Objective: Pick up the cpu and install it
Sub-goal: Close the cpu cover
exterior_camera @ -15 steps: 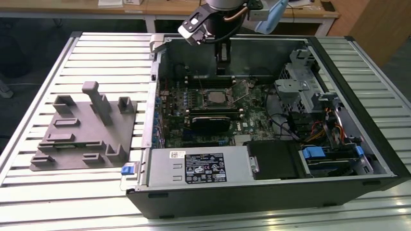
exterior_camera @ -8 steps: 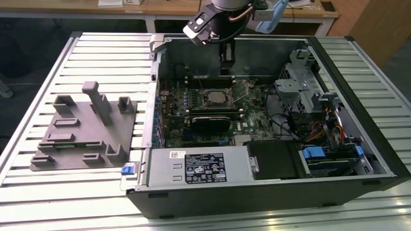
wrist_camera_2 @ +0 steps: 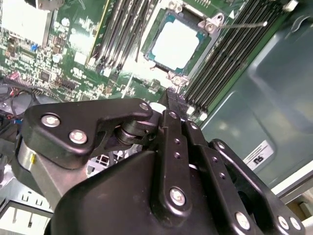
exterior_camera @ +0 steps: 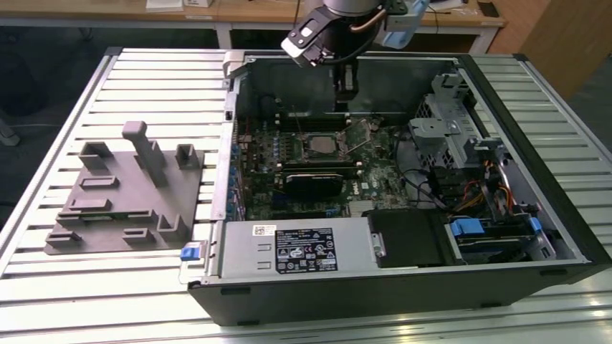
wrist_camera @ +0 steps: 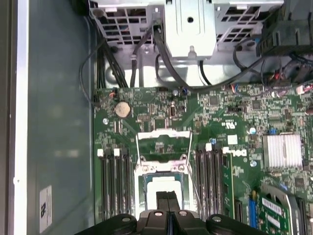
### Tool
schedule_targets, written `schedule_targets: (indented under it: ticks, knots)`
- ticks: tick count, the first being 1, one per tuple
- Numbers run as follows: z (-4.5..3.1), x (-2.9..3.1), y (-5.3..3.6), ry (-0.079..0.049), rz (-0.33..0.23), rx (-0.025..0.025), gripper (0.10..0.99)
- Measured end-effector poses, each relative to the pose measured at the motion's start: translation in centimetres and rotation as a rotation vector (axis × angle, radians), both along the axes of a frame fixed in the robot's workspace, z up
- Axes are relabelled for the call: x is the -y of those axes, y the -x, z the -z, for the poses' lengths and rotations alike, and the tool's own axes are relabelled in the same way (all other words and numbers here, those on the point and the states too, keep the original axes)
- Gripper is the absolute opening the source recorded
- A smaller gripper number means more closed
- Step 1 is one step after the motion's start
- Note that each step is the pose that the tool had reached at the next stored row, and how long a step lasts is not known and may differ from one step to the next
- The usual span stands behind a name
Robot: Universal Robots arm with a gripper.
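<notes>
The cpu (wrist_camera_2: 176,44) lies in the socket (wrist_camera: 164,147) on the motherboard (wrist_camera: 234,127), its pale metal top showing in both wrist views, so the placing looks done. What looks unfinished is the clamping: the socket's hinged frame appears swung open, and the wire lever (wrist_camera_2: 244,24) juts free beside it. The end effector (wrist_camera: 166,197) hangs above the socket with its fingers pressed together and nothing between them. In the second wrist view its tip sits over the memory slots (wrist_camera_2: 230,54) just beside the socket. The main risk, as I judge it, is contact: a downward drift could drive the closed fingers onto the unclamped chip and shift it, or scrape the slots beside the socket. If the chip is not square in its seat, closing the frame could damage the contacts beneath, though these pictures cannot show how well it sits. The lever could also snag a passing finger. As for writing, a white label (exterior_camera: 306,251) with dense print lies on the power supply, well away from the socket, a small white sticker (wrist_camera: 45,208) clings to the case wall beyond the slots, and white lettering dots the motherboard near the socket — none of it is read here.
</notes>
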State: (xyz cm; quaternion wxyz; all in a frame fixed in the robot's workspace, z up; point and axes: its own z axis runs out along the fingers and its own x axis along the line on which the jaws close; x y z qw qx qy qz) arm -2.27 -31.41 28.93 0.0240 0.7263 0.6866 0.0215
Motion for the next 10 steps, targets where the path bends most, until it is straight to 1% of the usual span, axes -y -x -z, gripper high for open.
schedule_targets:
  ticks: [4, 10]
  knots:
    - [0.00, 0.00, -0.87, 0.000, 0.000, 0.0000, 0.106]
    - [0.01, 0.00, -2.67, 0.000, 0.000, -0.0006, 0.106]
